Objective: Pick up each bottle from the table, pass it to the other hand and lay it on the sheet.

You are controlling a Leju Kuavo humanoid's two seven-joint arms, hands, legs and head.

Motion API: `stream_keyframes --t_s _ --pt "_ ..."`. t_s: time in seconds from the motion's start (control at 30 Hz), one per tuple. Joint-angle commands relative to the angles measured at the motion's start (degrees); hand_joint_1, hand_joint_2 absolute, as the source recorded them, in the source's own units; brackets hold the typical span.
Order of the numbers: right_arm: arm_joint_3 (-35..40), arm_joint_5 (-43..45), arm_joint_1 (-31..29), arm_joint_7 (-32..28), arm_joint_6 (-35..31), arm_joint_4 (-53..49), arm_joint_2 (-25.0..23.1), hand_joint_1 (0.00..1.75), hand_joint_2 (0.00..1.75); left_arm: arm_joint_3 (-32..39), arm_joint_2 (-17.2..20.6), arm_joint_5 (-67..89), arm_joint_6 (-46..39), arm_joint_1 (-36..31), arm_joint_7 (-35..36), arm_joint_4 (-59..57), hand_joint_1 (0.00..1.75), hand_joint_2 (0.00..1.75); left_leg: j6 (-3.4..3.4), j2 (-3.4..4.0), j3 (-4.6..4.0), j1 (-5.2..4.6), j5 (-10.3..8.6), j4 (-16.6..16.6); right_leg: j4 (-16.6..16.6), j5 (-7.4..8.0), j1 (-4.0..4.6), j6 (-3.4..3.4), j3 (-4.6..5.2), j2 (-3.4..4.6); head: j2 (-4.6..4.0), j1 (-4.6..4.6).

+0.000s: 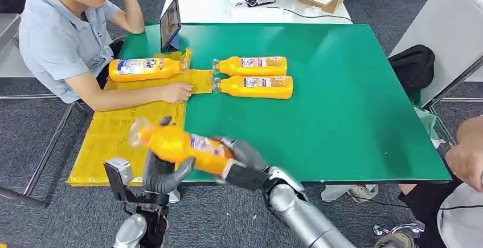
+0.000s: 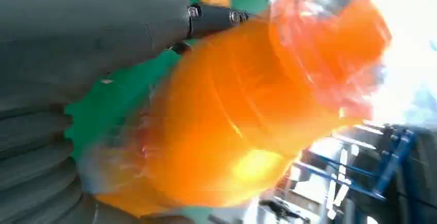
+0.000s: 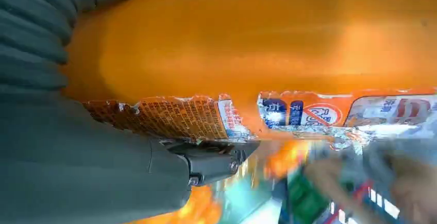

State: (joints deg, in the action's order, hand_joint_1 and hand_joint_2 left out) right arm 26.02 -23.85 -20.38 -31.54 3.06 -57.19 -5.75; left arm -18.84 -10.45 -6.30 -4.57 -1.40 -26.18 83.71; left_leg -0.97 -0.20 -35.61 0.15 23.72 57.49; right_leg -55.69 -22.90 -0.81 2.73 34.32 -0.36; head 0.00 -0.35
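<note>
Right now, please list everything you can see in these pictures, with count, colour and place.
held bottle: 1, orange, in the air over the near table edge
bottles on the table: 2, orange, lying side by side on the green table
bottle on the sheet: 1, orange, lying on the yellow sheet
tablet: 1, dark, upright at the far table edge
backpack: 1, black, right of the table
seated person: 1, grey shirt, left, hand on the sheet
right hand: grips the held bottle's base
left hand: under the held bottle, grip unclear

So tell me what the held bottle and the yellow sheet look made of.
Held bottle: likely opaque glossy plastic, since no liquid shows through and highlights glint; printed film label. Yellow sheet: seemingly thin, matte, creased paper or plastic; cannot tell which.
</note>
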Motion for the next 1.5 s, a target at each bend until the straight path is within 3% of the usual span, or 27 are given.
stream_keyframes --t_s 0.03,0.53,0.57,0.6,0.63,0.67,0.7,0.73,0.77,0.93,0.97,1.0,1.07,1.13,1.17,1.37,1.5 --pt "11.37 -0.3 -6.96 -0.95 0.2 13.93 -3.12 1.75 1.75 -4.06 1.11 -1.64 0.27 -6.42 0.83 -1.76 0.0 1.75 0.06 0.12 0.2 0.01 0.08 0.03 -0.05 -0.05 0.02 -0.11 -0.16 0.12 0.0 0.0" --pt "14.74 0.17 -8.6 -0.69 -0.09 14.6 -4.29 1.75 1.75 -5.52 1.7 -4.4 3.23 -8.16 1.39 -3.98 0.03 1.75 0.06 -0.02 0.15 0.03 0.01 0.01 0.0 -0.04 0.04 -0.08 -0.13 -0.04 0.0 0.0" --pt "14.22 0.92 -8.62 -0.7 -0.03 14.27 -4.34 1.75 1.75 -5.84 2.01 -4.14 3.59 -8.31 1.6 -4.43 1.55 1.75 0.08 -0.04 0.28 0.04 0.07 0.02 -0.03 -0.11 0.04 -0.12 -0.25 -0.05 0.0 -0.04" --pt "13.76 1.56 -8.78 -0.8 0.08 13.61 -4.24 1.75 1.75 -6.32 2.32 -3.39 3.82 -8.49 1.69 -5.18 1.64 1.75 0.07 -0.04 0.17 0.04 0.02 0.02 0.0 -0.05 0.04 -0.09 -0.16 -0.06 0.0 0.0" --pt "13.36 2.02 -8.88 -0.71 0.08 12.89 -4.13 1.75 1.75 -6.75 2.57 -2.58 4.01 -8.59 2.11 -6.0 1.5 1.75 0.09 -0.04 0.29 0.05 0.09 0.05 -0.05 -0.12 0.06 -0.14 -0.26 -0.06 0.0 -0.04" --pt "13.11 2.22 -9.02 -0.63 0.04 12.31 -4.02 1.75 1.75 -7.14 2.81 -2.09 4.32 -8.51 2.56 -6.69 0.3 1.75 0.08 -0.07 0.21 0.04 0.04 0.03 -0.01 -0.08 0.05 -0.11 -0.2 -0.08 0.0 0.0" --pt "12.48 2.97 -8.75 -0.28 0.39 10.57 -3.76 1.75 1.75 -7.26 2.82 -1.11 4.48 -8.32 2.77 -7.86 0.54 1.75 0.06 -0.05 0.17 0.02 0.01 0.0 0.0 -0.05 0.02 -0.08 -0.15 -0.06 0.0 -0.02" --pt "12.33 3.21 -8.76 -0.13 0.62 10.09 -3.79 1.75 1.75 -7.2 2.73 -0.89 4.36 -8.04 2.68 -8.15 1.22 1.75 0.08 -0.04 0.28 0.03 0.05 0.0 0.0 -0.08 0.04 -0.12 -0.25 -0.05 0.0 0.0" --pt "12.18 3.47 -8.49 0.2 1.03 8.91 -3.53 1.75 1.75 -6.85 2.31 -0.99 4.42 -7.97 2.69 -8.87 1.75 1.75 0.06 -0.03 0.2 0.0 0.03 0.0 -0.01 -0.07 0.0 -0.09 -0.18 -0.04 0.0 0.0" --pt "12.27 3.5 -8.1 0.52 0.84 8.08 -3.63 1.75 1.75 -5.6 1.31 -4.71 7.17 -8.09 4.88 -10.24 1.75 1.75 0.05 0.04 0.23 0.01 0.07 0.01 -0.03 -0.08 0.01 -0.09 -0.19 0.03 0.0 0.0" --pt "12.2 3.59 -8.04 0.6 0.67 8.19 -3.84 1.27 1.75 -5.1 1.06 -5.88 7.5 -8.25 5.35 -10.35 1.75 1.75 0.05 0.05 0.17 0.0 0.04 0.0 -0.01 -0.05 0.0 -0.07 -0.15 0.04 0.0 0.02" --pt "12.07 3.68 -7.95 0.59 0.37 8.11 -3.98 0.24 1.75 -4.78 0.95 -6.91 7.9 -8.36 5.8 -10.35 1.75 1.75 0.07 0.03 0.26 0.0 0.08 0.0 -0.02 -0.09 0.0 -0.1 -0.23 0.03 0.0 0.0" --pt "11.91 3.83 -7.8 0.53 0.04 7.83 -4.2 0.0 1.75 -4.38 0.77 -7.39 7.66 -8.7 5.91 -10.36 1.75 1.75 0.08 0.07 0.29 0.01 0.12 0.04 -0.05 -0.12 0.02 -0.12 -0.25 0.06 0.0 0.0" --pt "11.67 3.47 -7.33 -0.24 -2.14 6.74 -4.37 0.0 1.75 -3.37 0.2 -9.02 6.41 -9.51 6.59 -10.84 1.75 1.75 0.08 0.06 0.26 0.01 0.1 0.04 -0.06 -0.1 0.02 -0.11 -0.22 0.06 0.0 -0.02" --pt "11.34 3.44 -6.93 -0.9 -3.46 5.88 -4.57 0.0 0.0 -2.64 -0.01 -8.61 4.43 -10.21 6.29 -11.2 1.75 1.75 0.06 0.04 0.17 0.02 0.06 0.04 -0.04 -0.06 0.03 -0.09 -0.15 0.04 0.0 0.02" --pt "10.43 2.16 -4.49 -2.07 -9.69 1.46 -4.49 0.0 0.0 -0.26 1.45 -6.12 -1.37 -14.28 4.3 -12.31 1.75 1.75 0.06 -0.01 0.14 0.02 0.01 0.01 -0.02 -0.04 0.03 -0.09 -0.13 -0.02 0.0 -0.02" --pt "6.11 2.71 -4.72 -3.63 -16.06 0.42 -4.76 0.0 0.0 2.39 3.12 5.51 -12.31 -20.44 1.84 -17.85 1.75 1.75 0.07 -0.05 0.12 0.01 -0.01 0.02 -0.06 -0.03 0.01 -0.1 -0.11 -0.05 0.0 0.0"
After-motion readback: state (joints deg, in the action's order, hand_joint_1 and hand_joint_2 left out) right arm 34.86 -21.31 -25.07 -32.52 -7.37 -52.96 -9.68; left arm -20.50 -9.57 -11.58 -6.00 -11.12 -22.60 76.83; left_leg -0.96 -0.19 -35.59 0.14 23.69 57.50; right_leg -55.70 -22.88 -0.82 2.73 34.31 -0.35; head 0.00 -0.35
